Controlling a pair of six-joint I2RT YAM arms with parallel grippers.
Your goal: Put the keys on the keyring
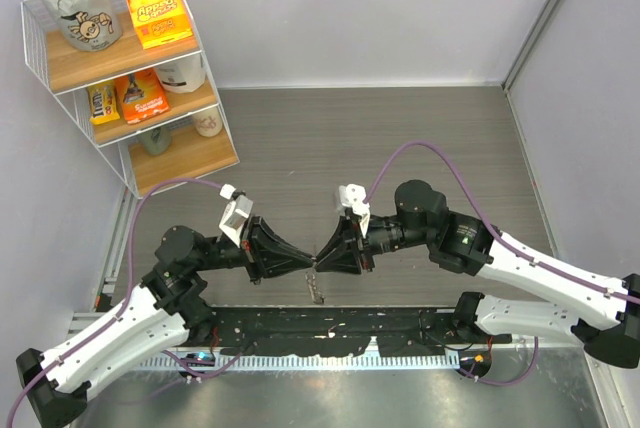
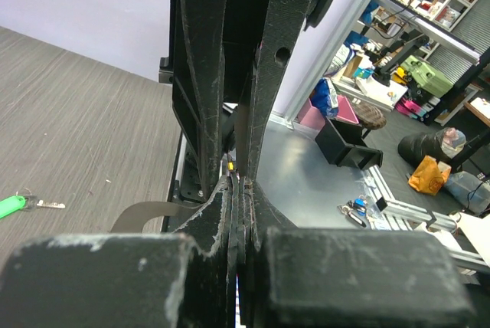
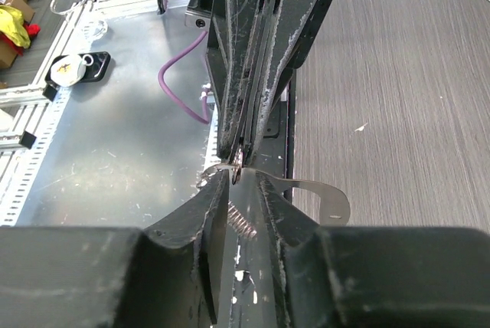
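The left gripper (image 1: 303,262) and the right gripper (image 1: 326,256) are met tip to tip above the near edge of the table (image 1: 400,138). The left fingers (image 2: 207,244) are pressed tight together. The keyring (image 3: 237,161) is pinched at their tips, and its glittering chain is left hanging below them. The right fingers (image 3: 184,244) are set narrowly apart, with the chain seen in the gap between them; whether anything is pinched by them cannot be told. The green-headed key (image 2: 12,205) is laid flat on the table, well off to one side of the fingertips and apart from both grippers.

A curved metal tab (image 3: 325,198) is seen low beside the meeting fingertips, and a purple cable (image 3: 180,86) is looped behind the left gripper. A wire shelf rack (image 1: 130,78), loaded with orange boxes and a grey bag, is placed in the far left corner, well away from the fingers.

The table is covered in grey wood-grain, and a scuffed metal plate (image 3: 99,152) is fitted along its near edge. Pale walls are set around it, and a cluttered workshop (image 2: 398,75) is seen beyond.
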